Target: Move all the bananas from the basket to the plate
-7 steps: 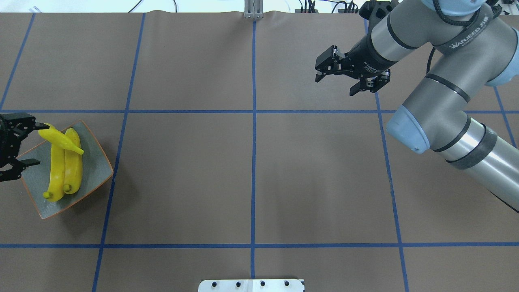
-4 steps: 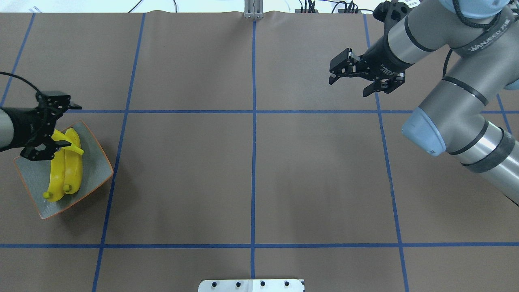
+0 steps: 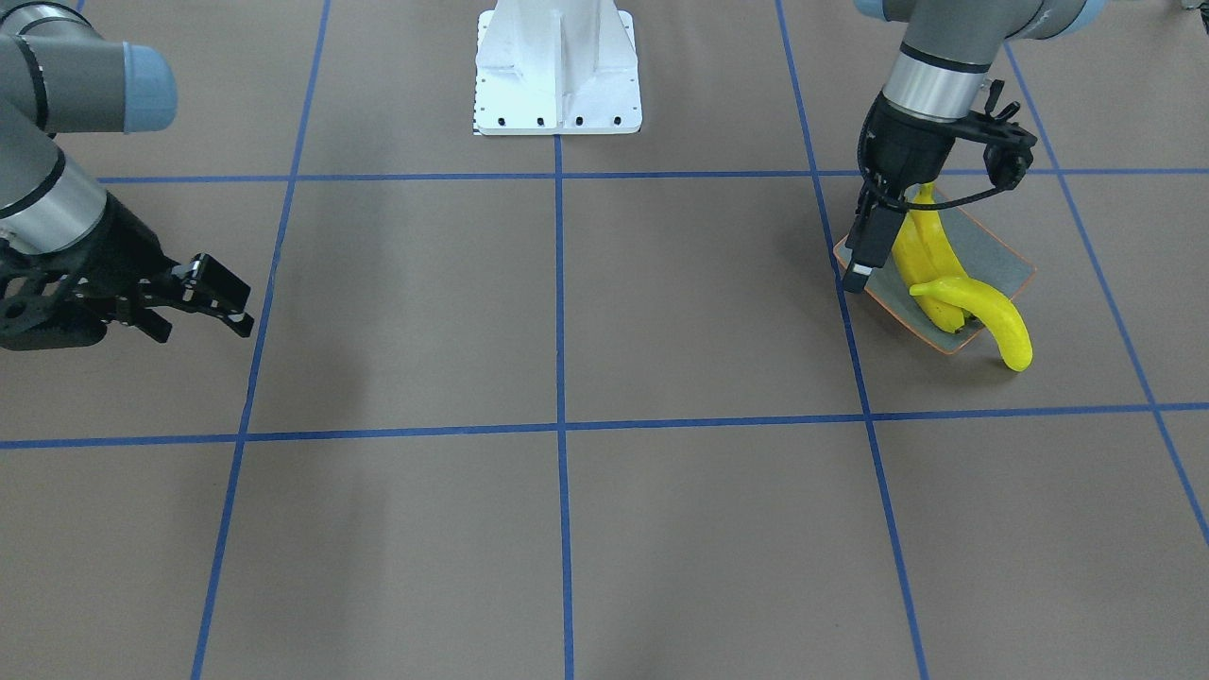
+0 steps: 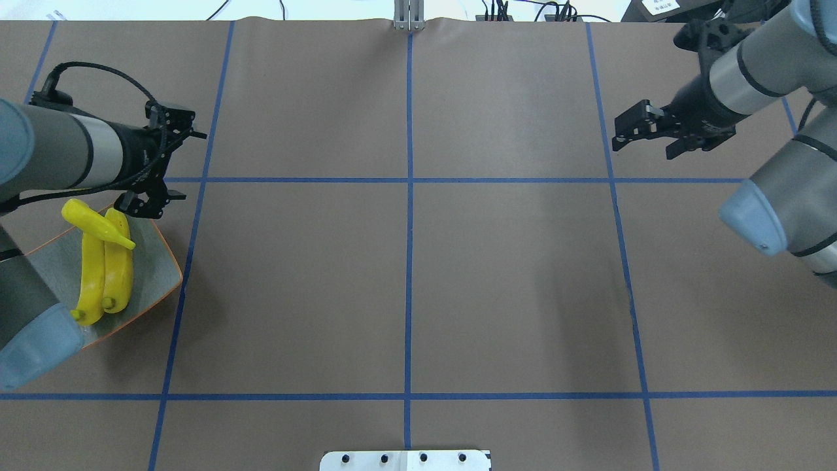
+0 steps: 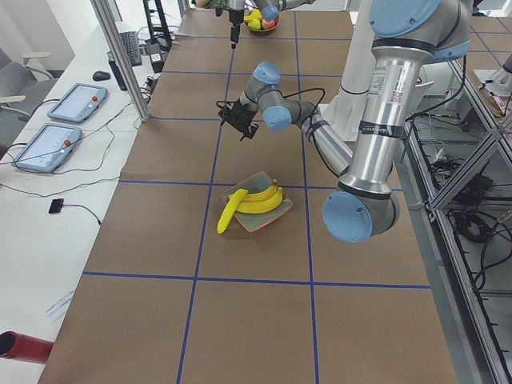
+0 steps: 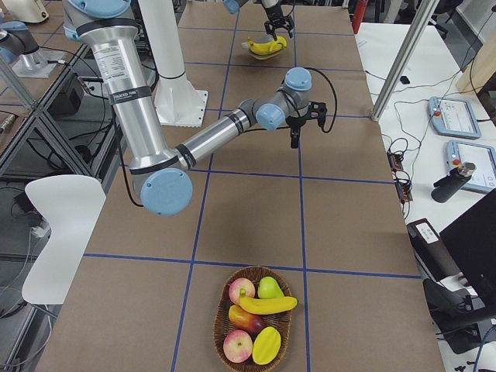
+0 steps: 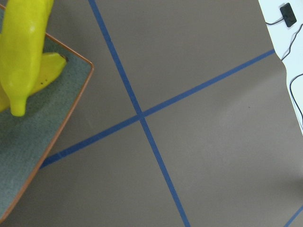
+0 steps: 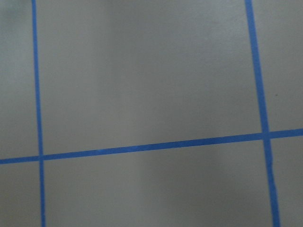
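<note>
While three smooth, curved yellow bananas lie on the squarish plate at the table's left end, the overhead view shows the left gripper hovering just beyond the plate's far corner. Its black fingers are spread and empty. Two of the fruits rest side by side, and the crosswise banana lies over their far ends. Well apart, the right gripper hangs with its jaws likewise apart, holding nothing, above matte brown paper ruled by blue tape lines.

From across the table, the crosswise banana's thick curved end sticks out past the shallow dish's thin orange-brown rim, over the paper.

The camera at the table's left end shows the same overhang and the plate's gently upturned edges.

From the right end, an oval woven basket stands nearest the lens, well apart from the plate at the far end. The fourth banana lies in it across round apples and other fruit.

The left wrist camera catches the plate's speckled grey-green surface and its fine rim, with a banana's blunt tip above it, beside a crossing of tape lines.

The right wrist camera takes in only paper and tape.
</note>
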{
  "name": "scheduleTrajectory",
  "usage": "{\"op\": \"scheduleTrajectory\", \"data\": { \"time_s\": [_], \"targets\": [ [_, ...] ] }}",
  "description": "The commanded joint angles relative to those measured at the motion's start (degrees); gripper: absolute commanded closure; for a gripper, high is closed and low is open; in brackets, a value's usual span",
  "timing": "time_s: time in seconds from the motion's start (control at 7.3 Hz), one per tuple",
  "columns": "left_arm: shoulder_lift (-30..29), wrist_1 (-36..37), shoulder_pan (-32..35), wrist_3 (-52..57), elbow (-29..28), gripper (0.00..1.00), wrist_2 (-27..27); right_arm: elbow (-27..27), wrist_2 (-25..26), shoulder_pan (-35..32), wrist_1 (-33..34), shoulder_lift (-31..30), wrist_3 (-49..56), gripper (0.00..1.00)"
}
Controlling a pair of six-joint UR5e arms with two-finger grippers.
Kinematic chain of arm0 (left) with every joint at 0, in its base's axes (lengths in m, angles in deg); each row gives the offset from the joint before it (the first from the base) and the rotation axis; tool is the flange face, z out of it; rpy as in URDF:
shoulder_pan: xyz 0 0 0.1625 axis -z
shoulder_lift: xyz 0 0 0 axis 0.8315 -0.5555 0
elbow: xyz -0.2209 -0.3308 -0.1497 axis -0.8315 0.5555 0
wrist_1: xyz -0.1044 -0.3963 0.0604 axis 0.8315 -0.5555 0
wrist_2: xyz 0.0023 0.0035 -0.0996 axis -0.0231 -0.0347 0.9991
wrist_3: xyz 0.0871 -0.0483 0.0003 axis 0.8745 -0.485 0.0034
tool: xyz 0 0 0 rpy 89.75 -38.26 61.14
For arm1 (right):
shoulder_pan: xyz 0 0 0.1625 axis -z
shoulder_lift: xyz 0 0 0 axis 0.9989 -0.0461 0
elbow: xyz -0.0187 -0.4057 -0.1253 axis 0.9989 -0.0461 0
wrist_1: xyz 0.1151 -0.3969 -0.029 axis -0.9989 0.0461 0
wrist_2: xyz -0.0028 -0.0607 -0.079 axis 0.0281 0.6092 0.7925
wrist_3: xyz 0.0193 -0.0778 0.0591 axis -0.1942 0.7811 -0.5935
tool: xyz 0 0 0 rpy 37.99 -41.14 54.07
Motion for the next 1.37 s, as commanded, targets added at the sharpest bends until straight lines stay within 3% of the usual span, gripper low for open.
{"op": "scheduleTrajectory", "data": {
  "time_s": [0.0, 0.27, 0.55, 0.68, 1.23],
  "targets": [
    [-4.7, 4.3, -2.6, 0.0, -0.9, 0.00, -0.1, -0.8, 0.2, -7.2, 0.4, -9.9, 16.0, 0.00],
    [-4.8, 4.2, -3.1, 0.0, -1.2, 0.00, -0.2, -6.4, 1.4, -14.6, 0.5, -13.0, 26.7, 0.00],
    [-4.8, 4.1, -3.1, 0.0, -1.4, 0.00, -0.4, -11.5, 9.6, -18.8, 4.9, -13.0, 41.1, 0.00],
    [-5.1, 4.2, -3.1, 0.0, -1.3, 0.00, -0.5, -14.2, 9.9, -21.3, 6.0, -12.6, 46.7, 0.00],
    [-5.2, 4.1, -3.7, 0.0, -1.7, 0.00, -0.7, -22.4, 12.7, -22.8, 5.5, -13.3, 54.0, 0.00]
  ]
}}
